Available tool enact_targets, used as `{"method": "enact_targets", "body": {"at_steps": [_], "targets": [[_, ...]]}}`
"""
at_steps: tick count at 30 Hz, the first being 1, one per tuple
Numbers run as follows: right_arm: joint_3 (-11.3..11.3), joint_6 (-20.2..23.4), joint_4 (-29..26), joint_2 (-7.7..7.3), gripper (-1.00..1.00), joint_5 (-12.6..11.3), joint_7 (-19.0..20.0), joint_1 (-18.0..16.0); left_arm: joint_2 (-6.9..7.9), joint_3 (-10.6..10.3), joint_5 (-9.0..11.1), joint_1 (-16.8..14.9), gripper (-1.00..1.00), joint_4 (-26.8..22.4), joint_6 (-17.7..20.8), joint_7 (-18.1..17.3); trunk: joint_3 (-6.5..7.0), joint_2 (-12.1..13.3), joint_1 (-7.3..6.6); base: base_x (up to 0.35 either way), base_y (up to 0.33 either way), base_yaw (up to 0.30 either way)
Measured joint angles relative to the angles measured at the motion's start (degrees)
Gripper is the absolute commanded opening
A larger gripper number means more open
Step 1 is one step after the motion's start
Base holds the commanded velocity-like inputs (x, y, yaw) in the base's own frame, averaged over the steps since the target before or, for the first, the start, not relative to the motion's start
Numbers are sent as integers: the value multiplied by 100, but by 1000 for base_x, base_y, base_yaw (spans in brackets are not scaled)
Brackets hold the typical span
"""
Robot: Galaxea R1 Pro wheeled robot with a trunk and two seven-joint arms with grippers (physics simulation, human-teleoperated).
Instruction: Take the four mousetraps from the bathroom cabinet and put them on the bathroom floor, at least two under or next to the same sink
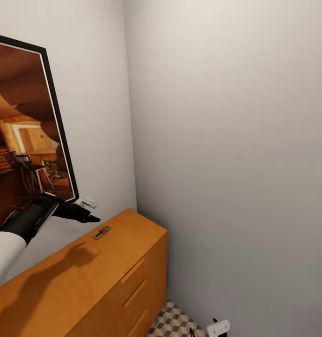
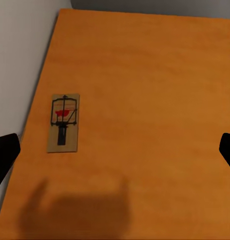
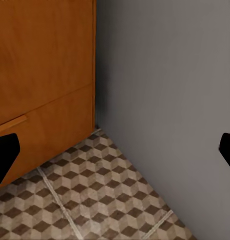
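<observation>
Hanging on the wall at the far left of the head view is a black-framed picture of a warm brown interior with chairs; no writing readable on it. Just right of its lower corner sits a small white part of the left gripper. The left arm, white sleeve then black forearm, reaches across in front of the frame, with the left gripper hovering above the top of the cabinet, near its back edge. In the left wrist view the fingers sit at opposite edges of the frame, so the pincer is spread wide and holds nothing; its shadow falls on the wood. One mousetrap lies flat on the cabinet top just ahead of the fingertips, close to the wall-side edge; in the left wrist view the mousetrap shows a tan board, dark wire parts and a red bait patch, no label legible. The cabinet is orange wood with slim bar handles on its drawer fronts, butted into the corner of grey walls. Right of it, low down, the bathroom floor shows cube-pattern tiles. The right gripper hangs over those tiles by the cabinet's corner, dark fingertips far apart, wide and empty. A white fitting shows at the bottom edge of the head view.
</observation>
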Motion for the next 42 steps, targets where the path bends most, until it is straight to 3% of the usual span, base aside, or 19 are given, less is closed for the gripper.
{"method": "enact_targets", "body": {"at_steps": [20,42], "targets": [[0,-4,0,-6,100,0,0,0,-8,-17,1,0,100,-1,1,0,0,0,0,3,25,0],[0,-7,0,-5,100,0,0,0,-8,-44,0,0,100,7,-4,0,0,0,0,89,0,0]]}}
